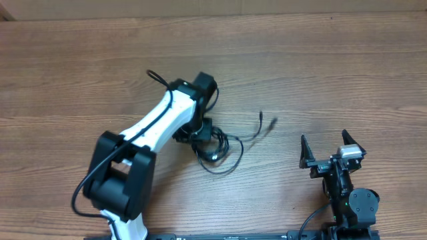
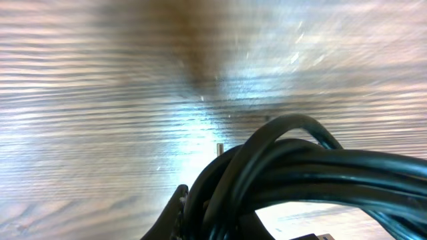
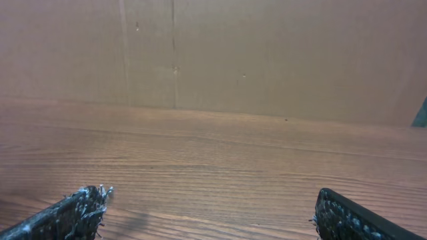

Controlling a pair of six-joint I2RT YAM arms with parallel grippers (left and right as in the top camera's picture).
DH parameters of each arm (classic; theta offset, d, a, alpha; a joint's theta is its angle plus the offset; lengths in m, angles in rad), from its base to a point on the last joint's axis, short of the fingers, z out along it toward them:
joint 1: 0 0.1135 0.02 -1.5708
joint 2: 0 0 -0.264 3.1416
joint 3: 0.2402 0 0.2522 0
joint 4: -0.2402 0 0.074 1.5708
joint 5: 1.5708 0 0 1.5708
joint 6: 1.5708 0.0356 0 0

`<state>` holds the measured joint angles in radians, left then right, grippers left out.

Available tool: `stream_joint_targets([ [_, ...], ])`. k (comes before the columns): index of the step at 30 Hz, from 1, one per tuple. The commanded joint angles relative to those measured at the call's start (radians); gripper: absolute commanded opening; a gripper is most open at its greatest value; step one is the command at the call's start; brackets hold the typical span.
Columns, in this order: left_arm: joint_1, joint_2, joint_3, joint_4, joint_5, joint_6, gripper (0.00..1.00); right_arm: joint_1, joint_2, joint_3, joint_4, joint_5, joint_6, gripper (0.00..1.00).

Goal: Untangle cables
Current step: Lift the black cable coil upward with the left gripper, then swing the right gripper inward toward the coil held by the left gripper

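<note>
The cables [image 1: 220,152] are a small tangle of thin black cords in loops at the table's middle. Two plug ends [image 1: 265,121] stick out to the upper right. My left gripper [image 1: 200,137] is down on the left side of the tangle. In the left wrist view, a bundle of black cords [image 2: 307,170] fills the lower right, very close. It passes between the jaws of the left gripper [image 2: 213,225], which is shut on it. My right gripper [image 1: 327,148] is open and empty at the front right, well away from the tangle. Its two fingertips spread wide in its wrist view [image 3: 210,208].
The wooden table [image 1: 320,60] is bare apart from the tangle. A brown cardboard wall [image 3: 267,60] stands beyond the table's far edge, ahead of the right gripper. The left arm's own thicker black cable [image 1: 157,79] loops near its wrist.
</note>
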<state>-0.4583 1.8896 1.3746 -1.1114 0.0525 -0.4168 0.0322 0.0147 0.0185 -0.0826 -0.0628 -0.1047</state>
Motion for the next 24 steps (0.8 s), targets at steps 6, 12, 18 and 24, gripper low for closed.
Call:
stream_joint_targets([
  [6,0.051,-0.295,0.074,-0.111,-0.089,-0.198,0.04,-0.006,-0.012,-0.01,0.002,0.01,-0.002,1.0],
  [12,0.059,-0.497,0.053,-0.239,-0.29,-0.502,0.04,-0.006,-0.012,-0.01,0.002,0.01,-0.002,1.0],
  [18,0.058,-0.62,-0.056,-0.248,-0.278,-0.662,0.05,-0.006,-0.011,-0.01,0.002,0.01,-0.002,1.0],
  [24,0.059,-0.62,-0.126,-0.223,-0.177,-0.669,0.04,-0.006,-0.012,-0.01,0.002,0.01,-0.002,1.0],
])
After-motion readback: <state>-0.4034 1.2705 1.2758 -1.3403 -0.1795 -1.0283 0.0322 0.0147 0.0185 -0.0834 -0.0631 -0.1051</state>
